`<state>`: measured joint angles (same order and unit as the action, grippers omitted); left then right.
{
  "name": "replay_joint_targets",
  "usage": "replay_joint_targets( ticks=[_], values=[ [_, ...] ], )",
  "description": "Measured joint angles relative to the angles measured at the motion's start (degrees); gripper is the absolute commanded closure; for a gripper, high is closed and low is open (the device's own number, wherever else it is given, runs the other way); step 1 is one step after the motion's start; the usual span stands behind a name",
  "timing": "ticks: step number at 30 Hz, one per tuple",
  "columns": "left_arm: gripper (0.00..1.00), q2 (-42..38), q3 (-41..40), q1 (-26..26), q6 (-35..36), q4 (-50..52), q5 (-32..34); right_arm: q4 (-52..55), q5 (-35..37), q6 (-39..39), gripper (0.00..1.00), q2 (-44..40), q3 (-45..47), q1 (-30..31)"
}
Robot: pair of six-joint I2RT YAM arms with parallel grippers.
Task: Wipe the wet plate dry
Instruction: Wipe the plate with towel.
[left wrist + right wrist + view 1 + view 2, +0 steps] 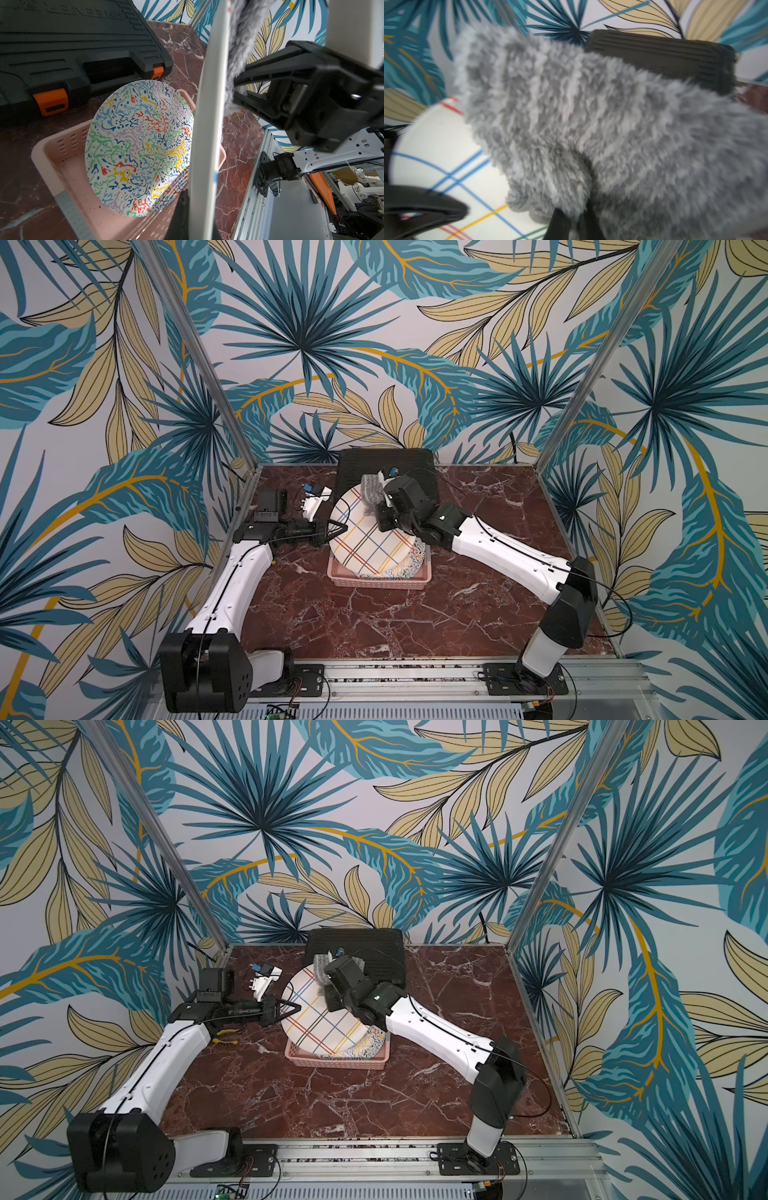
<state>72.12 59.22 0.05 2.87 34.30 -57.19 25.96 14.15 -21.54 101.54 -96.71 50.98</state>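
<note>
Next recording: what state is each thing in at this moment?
left tool: shut on rim of plaid plate.
right tool: shut on grey cloth.
plaid plate: upright on edge.
grey cloth: against the plaid plate's face.
speckled plate: leaning in pink basket.
black case: closed.

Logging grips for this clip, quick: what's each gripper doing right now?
Left gripper: shut on the striped plate, at its rim.
Right gripper: shut on the grey cloth.

Two plates, one basket, one cloth, one case.
</note>
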Motion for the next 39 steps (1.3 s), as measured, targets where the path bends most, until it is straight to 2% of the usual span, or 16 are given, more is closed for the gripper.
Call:
replay_joint_targets(
  ticks=[4, 9, 14, 20, 24, 27, 30, 35, 39],
  values=[
    [1.00, 0.0, 0.0, 0.0, 0.0, 0.0, -0.3, -0.4, -3.9, 2.3, 1.00, 4.3, -5.2, 4.6],
    [1.00, 0.0, -0.2, 0.0, 0.0, 0.6, 0.3, -0.6, -4.6, 2.6, 1.00, 4.7, -4.7, 4.7],
    [1.00, 0.0, -0.3, 0.0, -0.3, 0.5, 0.9, -3.2, -4.8, -0.4, 1.00, -0.6, 4.8, 0.6],
    [1.00, 0.0, -0.3, 0.0, -0.4, 0.2, 0.5, -2.9, 0.5, -3.1, 1.00, -9.0, 16.8, -7.8],
    [1.00, 0.0, -0.3, -0.1, -0.6, 0.0, 0.4, -2.5, 2.3, -3.4, 1.00, -11.5, 20.7, -8.6],
    [1.00, 0.0, -0.3, -0.1, -0.8, -0.1, 0.4, -2.5, 3.4, -3.2, 1.00, -11.0, 21.2, -6.2],
    [1.00, 0.0, -0.3, -0.1, -0.8, -0.4, 0.4, -2.6, 4.7, -2.1, 1.00, -8.8, 19.9, -0.5],
    [1.00, 0.0, -0.3, 0.0, -0.6, -0.8, 1.0, -2.6, 4.9, 0.3, 1.00, -0.7, 11.3, 9.0],
    [1.00, 0.0, -0.3, 0.1, -0.1, -1.6, 1.6, -2.3, 3.9, 1.0, 1.00, 4.6, 4.2, 12.0]
  ],
)
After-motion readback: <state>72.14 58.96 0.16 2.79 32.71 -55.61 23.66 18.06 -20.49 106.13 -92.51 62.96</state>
